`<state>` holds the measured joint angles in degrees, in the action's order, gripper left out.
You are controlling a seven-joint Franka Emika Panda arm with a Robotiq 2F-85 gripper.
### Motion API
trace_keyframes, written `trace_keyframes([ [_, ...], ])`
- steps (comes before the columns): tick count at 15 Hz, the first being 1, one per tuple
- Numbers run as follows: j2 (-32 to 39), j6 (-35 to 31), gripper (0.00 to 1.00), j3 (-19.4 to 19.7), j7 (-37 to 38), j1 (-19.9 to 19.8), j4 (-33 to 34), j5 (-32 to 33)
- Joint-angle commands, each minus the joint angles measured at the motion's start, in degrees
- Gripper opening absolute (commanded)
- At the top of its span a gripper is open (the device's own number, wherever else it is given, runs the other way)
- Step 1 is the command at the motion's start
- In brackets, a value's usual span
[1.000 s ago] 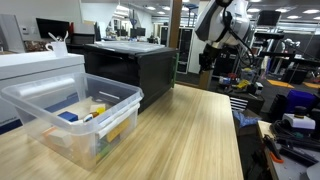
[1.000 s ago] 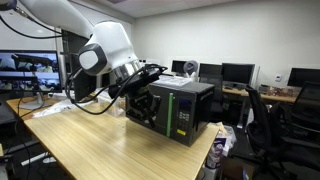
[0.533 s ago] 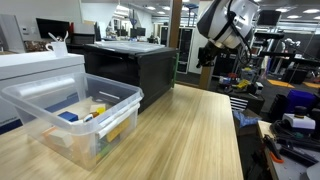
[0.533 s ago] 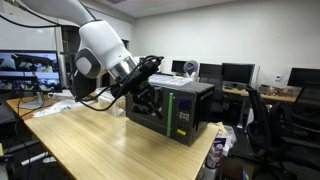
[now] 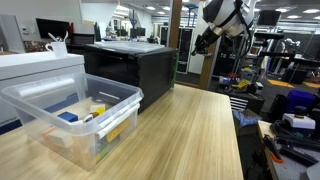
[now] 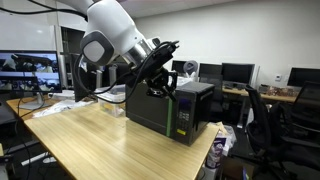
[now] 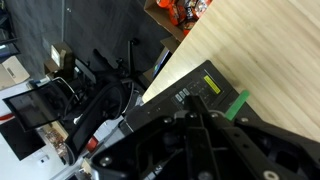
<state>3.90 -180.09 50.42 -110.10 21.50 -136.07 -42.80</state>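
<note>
Gripper point(image 6: 171, 96) aloft, jaws pressed together, nothing seen between them.
Hangs in front of the black box point(image 6: 172, 108), apart from it; box stands at the tabletop's point(image 6: 90, 142) far edge. Clear bin point(image 5: 35, 125) well apart.

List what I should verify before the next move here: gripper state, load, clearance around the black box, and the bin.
1. The gripper is shut: ok, the jaws are closed.
2. The gripper is empty: ok. Nothing shows between its fingers.
3. The gripper is clear of the black box: ok, it hangs in the air in front of the box's door and does not touch it.
4. The black box sits flat on the wooden table: ok.
5. The clear bin is out of the way: ok, it stands at the table end far from the gripper, with small items inside.
</note>
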Motion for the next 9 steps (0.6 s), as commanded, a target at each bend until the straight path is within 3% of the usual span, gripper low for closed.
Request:
trace_keyframes([
  [1, 3.20, 7.27, 0.00, -0.97, 1.19, -2.04, 3.80, -4.72],
  [2, 6.09, 11.65, 0.00, 0.13, 3.34, -1.98, 5.11, -3.97],
  [3, 6.43, 15.55, 0.00, -8.19, 11.75, -12.16, 4.61, 8.16],
  [4, 7.61, 19.80, 0.00, 1.81, 10.09, -2.57, 5.56, 7.91],
  [5, 7.25, 22.76, 0.00, 2.06, 14.48, -2.98, 5.48, 14.73],
  [6, 7.51, 26.75, 0.00, 4.68, 17.62, -1.15, 6.00, 20.42],
  [9, 4.67, 37.76, 0.00, 14.25, 23.37, 8.54, 7.16, 36.55],
])
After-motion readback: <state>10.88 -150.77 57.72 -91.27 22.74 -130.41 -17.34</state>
